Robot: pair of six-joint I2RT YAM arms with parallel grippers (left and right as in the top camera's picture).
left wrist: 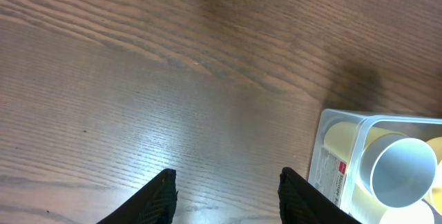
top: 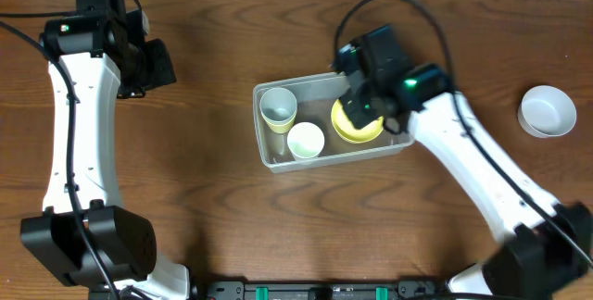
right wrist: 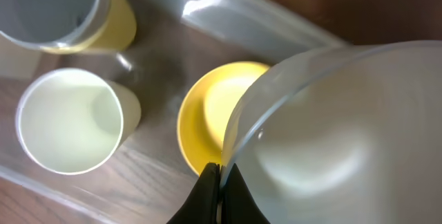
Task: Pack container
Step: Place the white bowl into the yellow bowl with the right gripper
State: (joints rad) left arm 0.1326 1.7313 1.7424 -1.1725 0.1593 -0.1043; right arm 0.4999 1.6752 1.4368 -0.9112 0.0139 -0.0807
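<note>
The clear plastic container (top: pixel 266 92) sits mid-table. It holds a yellow-sided cup (top: pixel 278 107), a white cup (top: pixel 306 140) and a yellow bowl (top: pixel 357 126). My right gripper (top: pixel 366 104) hangs over the container's right half. In the right wrist view it (right wrist: pixel 222 172) is shut on the rim of a pale bowl (right wrist: pixel 338 134), held just above the yellow bowl (right wrist: pixel 207 117), with the white cup (right wrist: pixel 69 120) and the container wall (right wrist: pixel 235 16) beside it. My left gripper (top: pixel 153 64) is open and empty (left wrist: pixel 228 182) over bare table, left of the container (left wrist: pixel 331 124).
A second white bowl (top: pixel 548 111) stands on the wooden table at the far right. The yellow-sided cup (left wrist: pixel 404 172) shows at the right edge of the left wrist view. Both arm bases are at the front edge.
</note>
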